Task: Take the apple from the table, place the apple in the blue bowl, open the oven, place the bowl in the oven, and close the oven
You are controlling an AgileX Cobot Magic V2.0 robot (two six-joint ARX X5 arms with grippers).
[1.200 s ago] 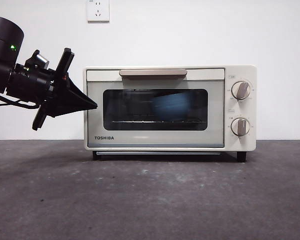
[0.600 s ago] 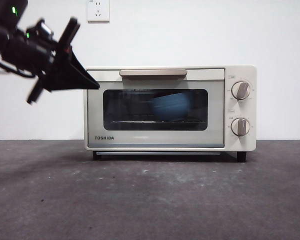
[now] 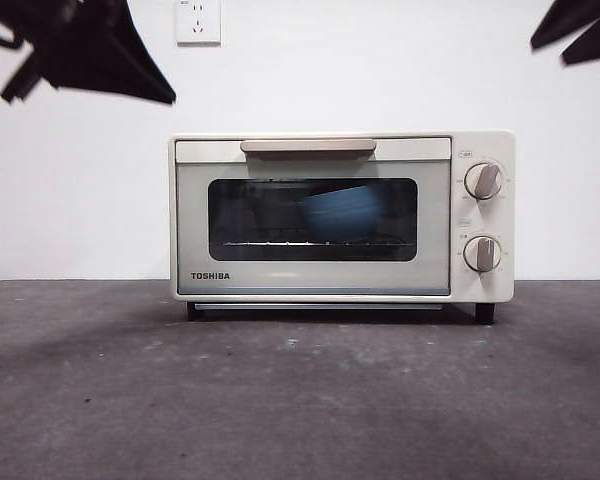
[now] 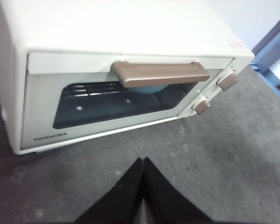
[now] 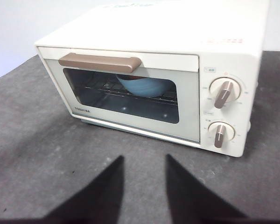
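The cream oven [image 3: 340, 275] stands on the dark table [image 3: 300, 400] with its glass door closed and its beige handle [image 3: 308, 146] up. Through the glass, the blue bowl [image 3: 342, 213] rests on the rack; it also shows in the wrist views as the bowl [image 4: 147, 88] [image 5: 142, 86]. The apple is hidden. My left gripper [image 4: 143, 161] is shut and empty, hanging high at the top left [image 3: 165, 97], clear of the oven. My right gripper [image 5: 144, 158] is open and empty, with only its tip [image 3: 550, 50] visible in the top right corner.
Two grey knobs [image 3: 482, 181] [image 3: 481, 253] sit on the oven's right panel. A white wall with a socket [image 3: 197, 21] stands behind. The dark table stretches out in front of the oven.
The left gripper has risen from beside the oven's upper left corner to the top left of the front view. The right gripper's tip now shows at the top right.
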